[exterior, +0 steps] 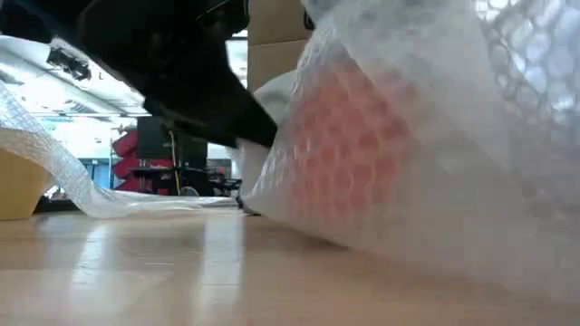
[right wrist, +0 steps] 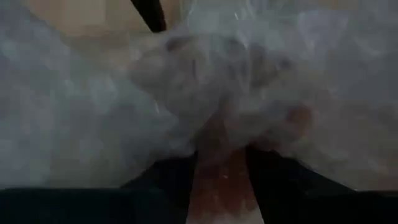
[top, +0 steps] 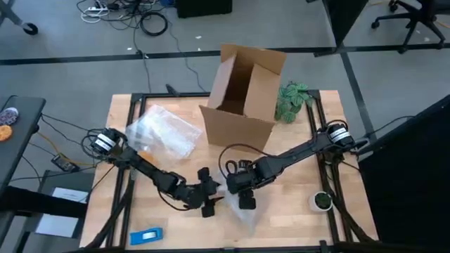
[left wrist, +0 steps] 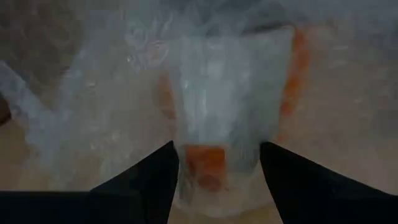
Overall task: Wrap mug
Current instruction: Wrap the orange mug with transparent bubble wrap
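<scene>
The orange mug (exterior: 362,127) lies on the table inside a bundle of clear bubble wrap (exterior: 480,154), near the table's front middle. Only orange patches of the mug (left wrist: 205,160) show through the wrap. My left gripper (top: 208,193) comes at the bundle from the table's left, its fingers wide apart with the wrapped mug filling the gap between them (left wrist: 217,180). Reaching in from the right, my right gripper (top: 242,191) is shut on bunched wrap (right wrist: 219,180). The wrap (top: 242,212) trails toward the near edge. My left gripper has the wrapped mug between its two fingers (left wrist: 163,174), which lie against the wrap on the mug's two sides (left wrist: 186,155). It comes in low from the table's left. The bundle rests on the table. My right gripper pinches bunched bubble wrap (right wrist: 217,149) of several layers between its two fingers (right wrist: 177,177), and something orange (right wrist: 219,186) shows in the gap. It comes slanting down from the table's right. The wrap lies slack on the table.
An open cardboard box (top: 242,91) stands at the far middle, with a green plant (top: 292,100) to its right. A second loose bubble-wrap sheet (top: 163,130) lies at the far left. A dark green round object (top: 322,202) sits near right, and a blue object (top: 146,236) near left.
</scene>
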`<move>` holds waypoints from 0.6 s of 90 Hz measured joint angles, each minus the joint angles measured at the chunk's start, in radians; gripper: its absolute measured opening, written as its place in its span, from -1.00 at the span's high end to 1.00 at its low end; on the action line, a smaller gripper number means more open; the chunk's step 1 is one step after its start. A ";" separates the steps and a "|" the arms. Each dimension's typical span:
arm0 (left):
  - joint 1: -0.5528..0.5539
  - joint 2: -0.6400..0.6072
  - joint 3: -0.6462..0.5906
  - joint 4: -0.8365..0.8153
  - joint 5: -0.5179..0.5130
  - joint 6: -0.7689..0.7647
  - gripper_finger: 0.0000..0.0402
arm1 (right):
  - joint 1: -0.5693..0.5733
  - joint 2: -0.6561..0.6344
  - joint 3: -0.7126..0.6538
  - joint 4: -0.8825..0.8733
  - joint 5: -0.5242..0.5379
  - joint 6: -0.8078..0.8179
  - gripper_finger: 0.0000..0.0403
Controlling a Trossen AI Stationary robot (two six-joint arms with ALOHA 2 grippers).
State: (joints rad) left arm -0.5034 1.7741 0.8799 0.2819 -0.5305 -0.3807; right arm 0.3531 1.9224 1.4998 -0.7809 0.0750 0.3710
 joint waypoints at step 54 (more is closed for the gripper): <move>0.004 0.085 0.000 0.136 -0.018 0.002 -0.04 | -0.017 -0.001 -0.076 0.205 -0.004 -0.011 0.37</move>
State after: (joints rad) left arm -0.4992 1.8588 0.8799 0.4178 -0.5483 -0.3787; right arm 0.3362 1.9213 1.4235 -0.5758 0.0710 0.3603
